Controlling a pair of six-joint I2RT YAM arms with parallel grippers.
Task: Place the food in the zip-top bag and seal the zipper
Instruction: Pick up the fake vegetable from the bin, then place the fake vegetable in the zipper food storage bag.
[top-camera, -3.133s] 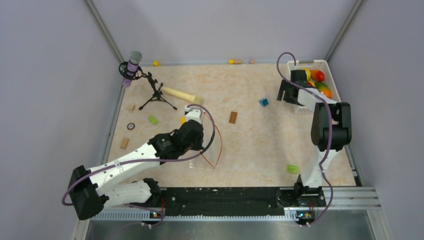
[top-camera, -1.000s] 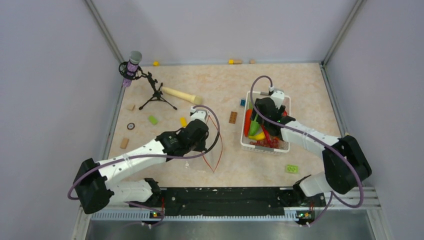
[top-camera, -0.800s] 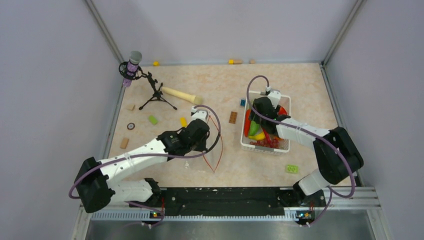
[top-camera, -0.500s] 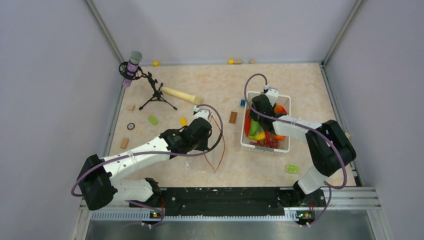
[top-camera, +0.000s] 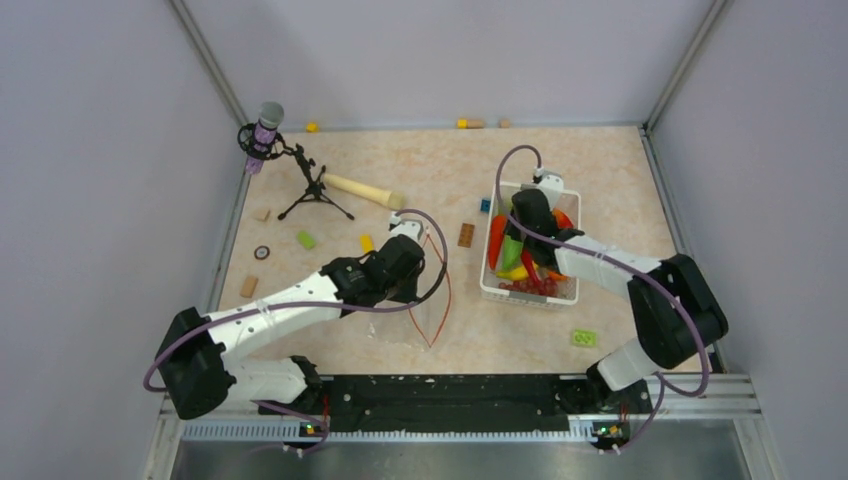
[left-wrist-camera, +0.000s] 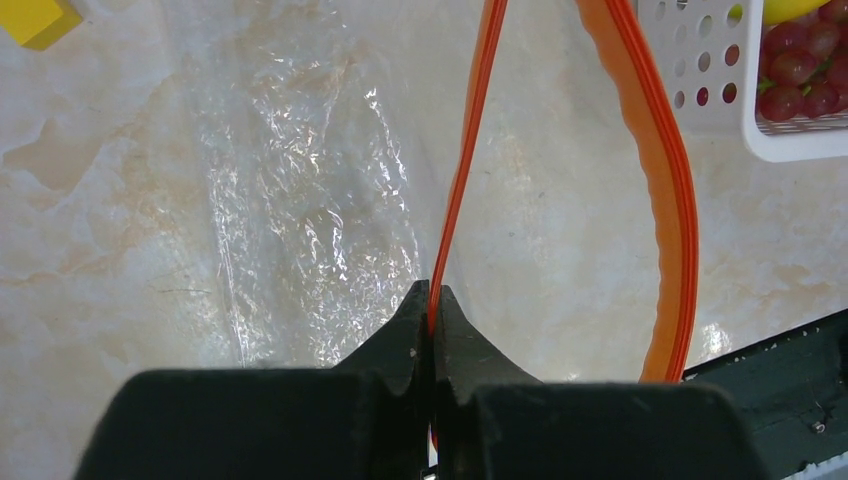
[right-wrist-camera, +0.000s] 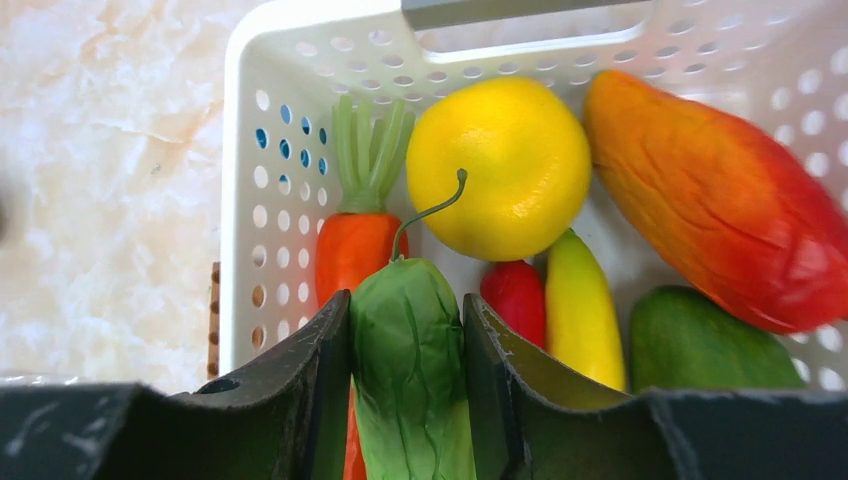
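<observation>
The white basket (right-wrist-camera: 245, 150) has come from the far-right corner to just right of the zip-top bag (left-wrist-camera: 300, 200), whose zipper (left-wrist-camera: 675, 210) our left pincer (left-wrist-camera: 432, 305) pinches open, and our right pincer (right-wrist-camera: 405, 320) now clamps a green vegetable (right-wrist-camera: 405, 360), perhaps still unlifted.

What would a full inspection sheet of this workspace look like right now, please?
Surface: beige marbled table; no spills seen.
Job's things: zip-top bag on the table, mouth held open, no food seen inside; zipper unsealed; food in the white basket.
Clutter: microphone on tripod, wooden stick, small blocks scattered about.
Grippers: left gripper shut on one strip of the zipper; right gripper shut on a green vegetable at the basket.
Cables: purple cables loop along both arms; no snag seen.
Surroundings: plain lilac walls; nothing else seen.
</observation>
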